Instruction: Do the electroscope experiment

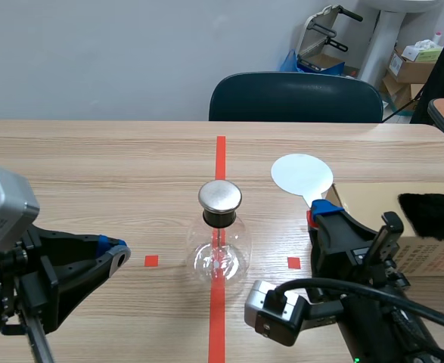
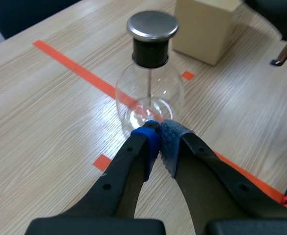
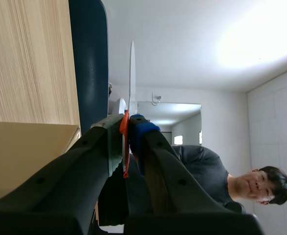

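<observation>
The electroscope [image 1: 220, 243] is a clear glass flask with a black neck and a round metal cap [image 1: 220, 195], standing on the centre tape line. My left gripper [image 1: 119, 253] is shut on nothing, well above the table at the flask's left. In the left wrist view its tips [image 2: 159, 132] sit just short of the flask [image 2: 150, 93]. My right gripper [image 1: 320, 215] is shut on the red handle of a white disc [image 1: 302, 175], held flat to the flask's right. Between the fingers in the right wrist view, the red handle [image 3: 125, 147] shows with the disc [image 3: 132, 78] edge-on.
A cardboard box [image 1: 380, 200] with a black fur piece [image 1: 433, 215] on it stands at the right, close beside my right gripper. A dark chair [image 1: 296, 97] stands behind the wooden table [image 1: 93, 166]. A person [image 3: 216, 181] shows in the right wrist view's background.
</observation>
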Controlling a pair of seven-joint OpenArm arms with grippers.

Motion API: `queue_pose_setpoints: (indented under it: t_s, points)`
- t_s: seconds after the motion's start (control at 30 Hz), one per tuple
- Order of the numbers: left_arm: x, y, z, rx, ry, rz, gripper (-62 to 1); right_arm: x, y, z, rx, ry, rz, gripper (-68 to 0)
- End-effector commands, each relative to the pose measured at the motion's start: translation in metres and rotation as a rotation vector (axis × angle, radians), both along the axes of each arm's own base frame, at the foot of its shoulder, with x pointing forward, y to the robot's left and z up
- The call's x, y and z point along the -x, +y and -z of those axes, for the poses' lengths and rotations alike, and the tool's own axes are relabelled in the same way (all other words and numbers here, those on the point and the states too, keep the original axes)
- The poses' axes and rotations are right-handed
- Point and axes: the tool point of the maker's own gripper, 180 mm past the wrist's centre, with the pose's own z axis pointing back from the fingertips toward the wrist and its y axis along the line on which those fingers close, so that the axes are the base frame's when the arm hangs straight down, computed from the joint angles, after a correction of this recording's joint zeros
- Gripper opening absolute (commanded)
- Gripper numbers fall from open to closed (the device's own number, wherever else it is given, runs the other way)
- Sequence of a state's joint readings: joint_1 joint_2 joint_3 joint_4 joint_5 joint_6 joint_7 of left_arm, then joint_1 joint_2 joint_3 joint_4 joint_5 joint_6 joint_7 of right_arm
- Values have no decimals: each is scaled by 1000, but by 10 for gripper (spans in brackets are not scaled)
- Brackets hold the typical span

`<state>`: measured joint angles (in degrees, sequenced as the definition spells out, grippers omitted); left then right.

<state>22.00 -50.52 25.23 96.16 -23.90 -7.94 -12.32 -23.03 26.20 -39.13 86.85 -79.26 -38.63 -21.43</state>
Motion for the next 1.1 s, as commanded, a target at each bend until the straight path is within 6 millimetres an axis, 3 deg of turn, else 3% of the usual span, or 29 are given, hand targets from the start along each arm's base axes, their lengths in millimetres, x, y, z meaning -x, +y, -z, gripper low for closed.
queue_pose_setpoints:
  t_s: [0.0, 0.37, 1.07]
  points:
    - [-1, -5, -3, 30, -8, -1, -597, -3, 0, -9, -10, -32, 4, -666]
    - [-18, 5, 29, -4, 21, -57, -597, -5, -2, -9, -24, -27, 44, -667]
    - [-37, -1, 69, -46, 55, -74, -597, -5, -3, -5, -7, -9, 49, -667]
